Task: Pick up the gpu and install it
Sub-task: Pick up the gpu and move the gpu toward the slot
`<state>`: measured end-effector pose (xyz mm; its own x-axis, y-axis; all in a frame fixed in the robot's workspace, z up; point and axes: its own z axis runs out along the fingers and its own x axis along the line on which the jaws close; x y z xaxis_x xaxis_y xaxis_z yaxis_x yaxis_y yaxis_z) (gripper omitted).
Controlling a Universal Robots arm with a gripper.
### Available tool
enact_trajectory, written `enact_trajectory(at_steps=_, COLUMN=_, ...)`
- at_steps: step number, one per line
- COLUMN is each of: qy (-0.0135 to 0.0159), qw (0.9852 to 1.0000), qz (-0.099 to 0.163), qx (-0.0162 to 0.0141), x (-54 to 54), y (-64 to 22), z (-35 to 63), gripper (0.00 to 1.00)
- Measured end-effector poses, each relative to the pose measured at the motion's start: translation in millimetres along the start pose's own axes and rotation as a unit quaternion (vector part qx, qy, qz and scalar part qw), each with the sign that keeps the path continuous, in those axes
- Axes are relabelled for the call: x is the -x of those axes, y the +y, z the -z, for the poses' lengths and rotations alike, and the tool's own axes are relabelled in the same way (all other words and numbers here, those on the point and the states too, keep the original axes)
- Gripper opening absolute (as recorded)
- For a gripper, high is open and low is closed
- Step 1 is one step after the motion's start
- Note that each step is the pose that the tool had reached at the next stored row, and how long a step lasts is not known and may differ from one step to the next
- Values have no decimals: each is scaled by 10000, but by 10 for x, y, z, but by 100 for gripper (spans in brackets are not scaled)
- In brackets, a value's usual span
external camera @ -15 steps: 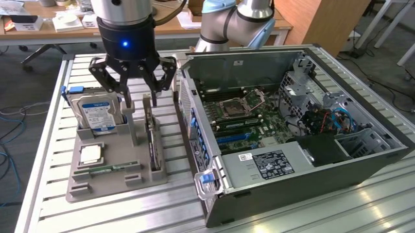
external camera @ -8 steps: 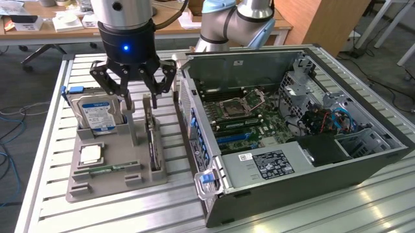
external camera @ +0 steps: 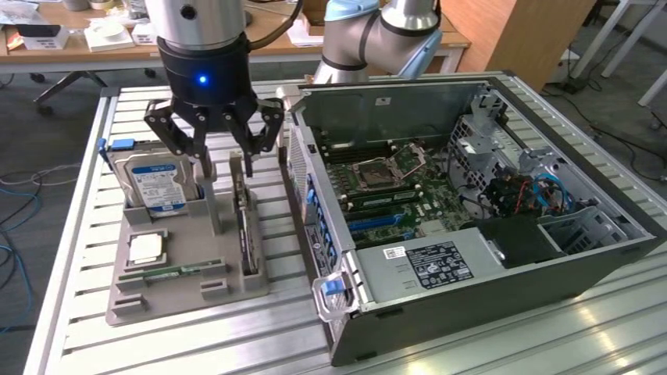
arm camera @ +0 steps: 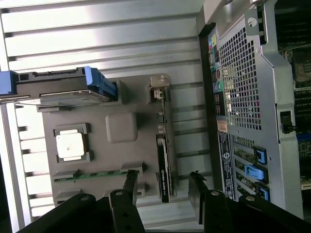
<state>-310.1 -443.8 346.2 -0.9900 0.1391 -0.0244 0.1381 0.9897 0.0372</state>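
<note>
The 1 black 2-fingered gripper [external camera: 230, 168] hangs with its jaws spread wide, holding nothing. In the wrist view its 2 fingertips [arm camera: 129, 182] stand on either side of the gpu [arm camera: 164, 167], with a gap showing between each of them and the card, so no grip is made yet.

The gpu, a thin flat black card with a silvery metal end bracket, stands on edge in a slot of the grey plastic holder tray [external camera: 177, 301], directly below the gripper and between the lines of its fingers. Its long axis runs along the tray, from far to near in the exterior view, roughly parallel to the perforated rear panel of the case just beside it. The jaws therefore span the card's thin dimension, which I judge to be the relation that matters for grasping it. There is only 1 arm, so no choice of hand arises.

Also on the tray, toward the exterior view's left, are 1 silver hard drive with a blue-white label [external camera: 156, 183], upright in its slot, 1 square silvery processor chip [external camera: 146, 248] lying flat, and 1 narrow green memory stick [external camera: 172, 273].

On the exterior view's right lies 1 open black-and-grey computer case [external camera: 583, 266] with 1 green motherboard [external camera: 396, 195] exposed. Tray and case both rest on 1 slatted aluminium table [external camera: 156, 344].
</note>
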Motion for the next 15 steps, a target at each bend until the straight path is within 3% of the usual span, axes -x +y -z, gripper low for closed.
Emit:
enact_trajectory(at_steps=5, qy=0, qw=10000, qz=0, qx=0, x=8, y=-54, z=2, gripper=55)
enact_trajectory(at_steps=15, qy=0, qw=10000, qz=0, qx=-1, x=7, y=-62, z=-68, gripper=55)
